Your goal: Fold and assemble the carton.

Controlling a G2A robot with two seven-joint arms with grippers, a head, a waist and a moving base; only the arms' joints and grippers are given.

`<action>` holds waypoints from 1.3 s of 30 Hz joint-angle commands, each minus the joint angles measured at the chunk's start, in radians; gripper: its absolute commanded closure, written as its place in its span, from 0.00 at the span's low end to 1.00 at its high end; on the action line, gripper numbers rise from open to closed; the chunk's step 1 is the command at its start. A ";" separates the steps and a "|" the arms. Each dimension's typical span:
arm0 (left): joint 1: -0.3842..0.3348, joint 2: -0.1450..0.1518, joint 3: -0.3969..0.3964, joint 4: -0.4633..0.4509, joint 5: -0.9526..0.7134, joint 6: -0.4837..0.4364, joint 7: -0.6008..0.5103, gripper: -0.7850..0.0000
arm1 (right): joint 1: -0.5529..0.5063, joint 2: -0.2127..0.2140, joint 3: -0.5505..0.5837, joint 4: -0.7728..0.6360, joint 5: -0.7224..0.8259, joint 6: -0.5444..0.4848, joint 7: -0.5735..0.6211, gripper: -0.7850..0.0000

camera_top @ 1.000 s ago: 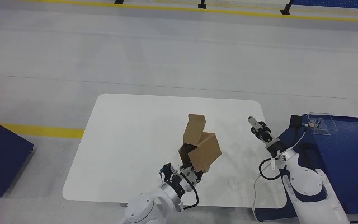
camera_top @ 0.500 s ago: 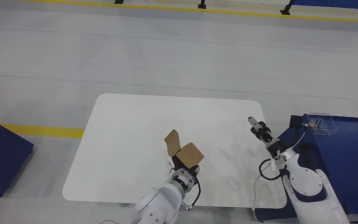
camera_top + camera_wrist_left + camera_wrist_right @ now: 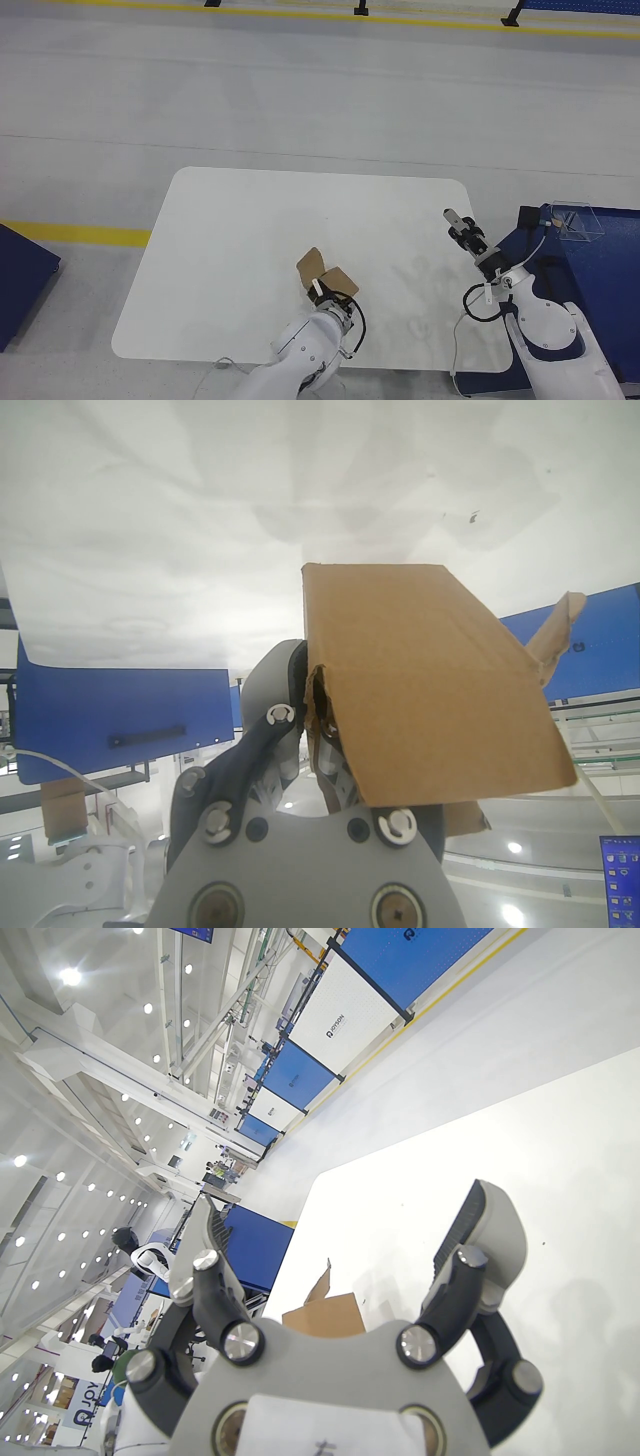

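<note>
White table (image 3: 230, 230), carton (image 3: 325, 272) clamped in the left gripper (image 3: 321, 290) by the near edge; right gripper (image 3: 452, 216) sits splayed and empty, well apart at the carton's 2 o'clock.

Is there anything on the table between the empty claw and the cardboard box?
No, nothing visible. Only bare table lies between the open right gripper and the carton, which the left gripper is clamping.

Dark lettering with a logo stands on the white partition panel (image 3: 345, 1023). Dark lettering marks the blue partition panel (image 3: 296, 1080) beyond it. Other print is too small to tell.
</note>
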 commanded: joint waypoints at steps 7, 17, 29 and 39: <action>0.028 -0.007 -0.009 -0.045 0.083 -0.032 0.137 1.00 | 0.000 0.000 0.000 0.000 0.000 0.000 0.000 0.00; 0.035 -0.023 -0.060 -0.090 -0.034 -0.021 0.255 1.00 | 0.000 0.000 0.000 0.000 0.000 0.000 0.000 0.00; -0.050 -0.060 -0.029 0.049 -0.070 -0.025 0.224 0.00 | 0.000 0.000 0.000 0.000 0.000 0.000 0.000 0.00; 0.010 -0.056 -0.032 -0.188 -0.024 0.069 0.150 0.00 | 0.000 0.000 0.000 0.000 0.000 0.000 0.000 0.00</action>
